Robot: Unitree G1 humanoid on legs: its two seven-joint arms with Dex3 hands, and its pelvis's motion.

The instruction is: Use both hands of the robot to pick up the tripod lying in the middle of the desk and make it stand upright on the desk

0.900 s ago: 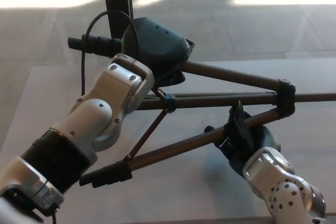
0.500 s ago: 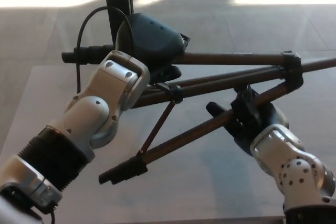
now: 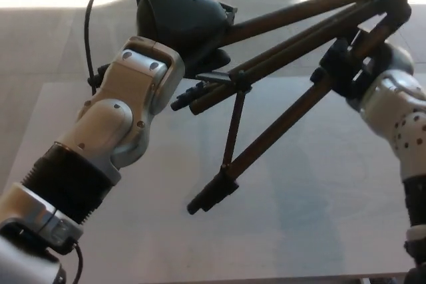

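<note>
Above the pale bench (image 3: 319, 231), the left robot hand (image 3: 183, 28) wraps around the tripod (image 3: 293, 28) at one end of its legs, while the right robot hand (image 3: 349, 71) clamps a lower leg farther along, the two grips apparently sharing the load so it can be swung. The tripod hangs clear of the bench, tilted up toward the right, its legs splayed and one foot (image 3: 212, 194) pointing down, likely to be planted first as it is stood upright.

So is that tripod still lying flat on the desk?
No, the tripod is tilted up off the desk, held in the left hand and right hand, its black foot pointing down.
</note>
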